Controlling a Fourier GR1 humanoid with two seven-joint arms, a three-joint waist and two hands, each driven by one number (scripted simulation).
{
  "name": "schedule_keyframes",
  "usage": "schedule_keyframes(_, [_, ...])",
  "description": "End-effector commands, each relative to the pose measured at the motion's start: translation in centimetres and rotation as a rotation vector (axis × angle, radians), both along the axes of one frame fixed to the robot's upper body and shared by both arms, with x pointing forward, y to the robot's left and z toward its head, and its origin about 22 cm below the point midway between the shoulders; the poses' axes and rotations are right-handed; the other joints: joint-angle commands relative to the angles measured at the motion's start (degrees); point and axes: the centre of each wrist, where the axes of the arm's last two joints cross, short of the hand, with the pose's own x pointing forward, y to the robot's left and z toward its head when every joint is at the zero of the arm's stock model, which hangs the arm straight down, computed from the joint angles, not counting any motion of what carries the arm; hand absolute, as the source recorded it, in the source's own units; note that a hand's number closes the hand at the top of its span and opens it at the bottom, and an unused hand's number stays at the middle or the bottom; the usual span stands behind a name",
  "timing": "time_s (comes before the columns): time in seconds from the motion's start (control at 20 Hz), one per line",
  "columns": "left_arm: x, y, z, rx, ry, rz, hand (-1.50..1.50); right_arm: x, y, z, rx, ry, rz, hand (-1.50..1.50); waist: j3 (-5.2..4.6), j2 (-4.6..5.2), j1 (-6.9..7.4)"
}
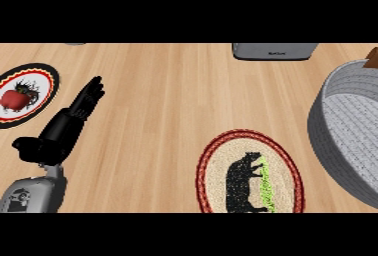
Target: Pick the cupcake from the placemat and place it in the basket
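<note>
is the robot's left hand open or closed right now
Open. The left hand lies over the wooden counter with fingers stretched straight toward the far side of the counter, holding nothing.

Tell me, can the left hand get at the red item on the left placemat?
Probably yes: the open left hand lies beside that placemat, and nothing stands between it and the red item.
</note>
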Motion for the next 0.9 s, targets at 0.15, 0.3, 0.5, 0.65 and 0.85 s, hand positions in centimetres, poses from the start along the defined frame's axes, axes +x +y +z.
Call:
schedule_keyframes(0.15, [1.9,-0.4,1.0,-0.008,0.006,0.000,0.00,3.1,-3.0,-2.5,-0.042,-0.068,-0.053,1.50,0.01,0.10,0.10])
schedule_keyframes(0.3, [0.6,-0.8,-0.5,-0.003,0.008,-0.004,0.00,2.8,-3.2,-4.2,-0.098,-0.102,-0.051,1.50,-0.01,-0.02,-0.19])
schedule_keyframes(0.5, [0.3,0.7,0.0,-0.002,0.002,-0.003,0.00,3.5,-3.0,-6.1,0.091,-0.156,-0.105,-1.50,-0.01,-0.08,-0.22])
schedule_keyframes(0.65, [0.4,-0.3,0.0,0.001,0.005,0.008,0.00,4.7,-4.3,-5.4,0.044,-0.137,-0.086,-1.50,-0.02,-0.07,-0.21])
schedule_keyframes(0.85, [0.0,0.6,0.6,-0.001,0.011,0.007,0.00,5.6,-5.9,-4.1,0.018,-0.179,-0.061,-1.50,0.00,-0.02,0.10])
